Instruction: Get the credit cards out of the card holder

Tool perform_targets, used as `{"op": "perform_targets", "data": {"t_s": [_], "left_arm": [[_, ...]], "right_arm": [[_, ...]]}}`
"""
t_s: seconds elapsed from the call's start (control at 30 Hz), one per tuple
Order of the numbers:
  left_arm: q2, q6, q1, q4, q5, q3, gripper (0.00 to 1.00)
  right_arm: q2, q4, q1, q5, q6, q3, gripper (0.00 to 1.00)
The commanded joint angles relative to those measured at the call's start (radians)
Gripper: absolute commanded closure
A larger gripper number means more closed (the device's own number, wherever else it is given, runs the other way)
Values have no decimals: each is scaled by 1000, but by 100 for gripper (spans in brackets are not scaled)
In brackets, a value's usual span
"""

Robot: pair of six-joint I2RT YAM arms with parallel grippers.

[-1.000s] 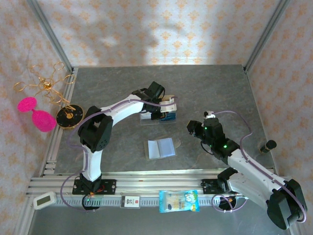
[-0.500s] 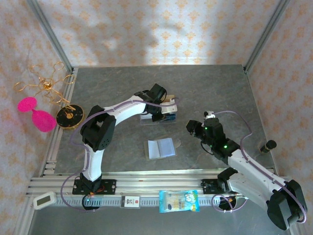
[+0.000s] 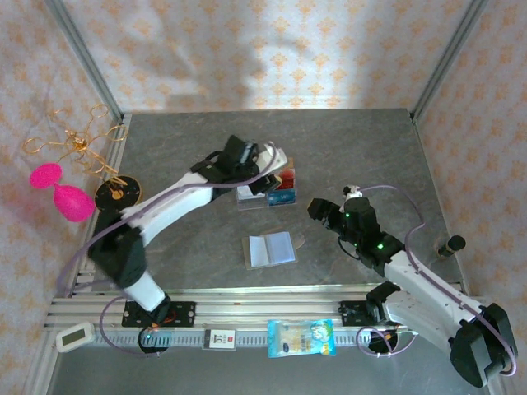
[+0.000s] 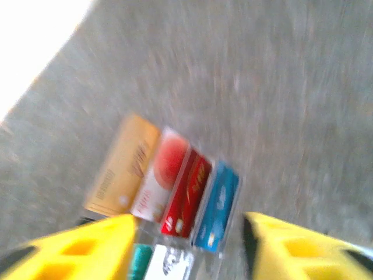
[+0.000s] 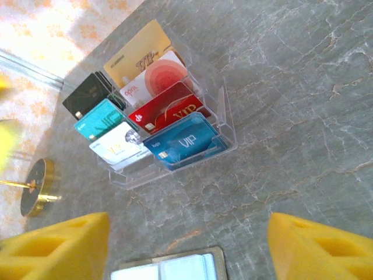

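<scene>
The card holder (image 3: 272, 248) lies open and flat mid-table, pale blue-grey inside; its top edge also shows in the right wrist view (image 5: 169, 269). Credit cards stand in a clear acrylic tray (image 3: 268, 195): gold (image 5: 138, 53), red-and-white (image 5: 156, 79), red (image 5: 169, 108), blue (image 5: 186, 140), black (image 5: 87, 96), teal (image 5: 99, 119) and white (image 5: 119, 143). My left gripper (image 3: 278, 161) hovers over the tray's far side, open and empty (image 4: 189, 245); that view is blurred by motion. My right gripper (image 3: 315, 210) is open and empty (image 5: 186, 245), to the right of tray and holder.
A gold wire stand (image 3: 74, 146) with a round base (image 3: 114, 196) and pink paddles (image 3: 62, 191) sit at the left edge. A snack packet (image 3: 301, 337) and a small timer (image 3: 78, 335) lie along the front rail. Metal frame posts bound the table.
The left arm has lifted off the tray and its elbow swung left and low, uncovering the cards. The right arm has barely shifted. The card holder has not moved.
</scene>
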Motion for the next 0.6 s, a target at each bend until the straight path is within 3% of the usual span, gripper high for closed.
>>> {"op": "perform_targets", "data": {"t_s": [0.0, 0.07, 0.23, 0.4, 0.47, 0.57], "left_arm": [[-154, -206, 7, 261, 43, -149, 1], [-258, -281, 7, 365, -34, -266, 1], [-528, -384, 26, 677, -396, -632, 1], [-652, -467, 168, 809, -766, -818, 1], [-638, -536, 291, 783, -752, -825, 0], [-551, -489, 388, 780, -736, -834, 0]], "right_arm": [[17, -9, -6, 94, -14, 58, 10], [30, -24, -6, 159, 6, 71, 8], [23, -26, -6, 280, 52, 64, 0], [17, -52, -4, 430, 83, 62, 0], [26, -59, -5, 466, 78, 66, 0], [46, -72, -5, 513, 77, 73, 0]]}}
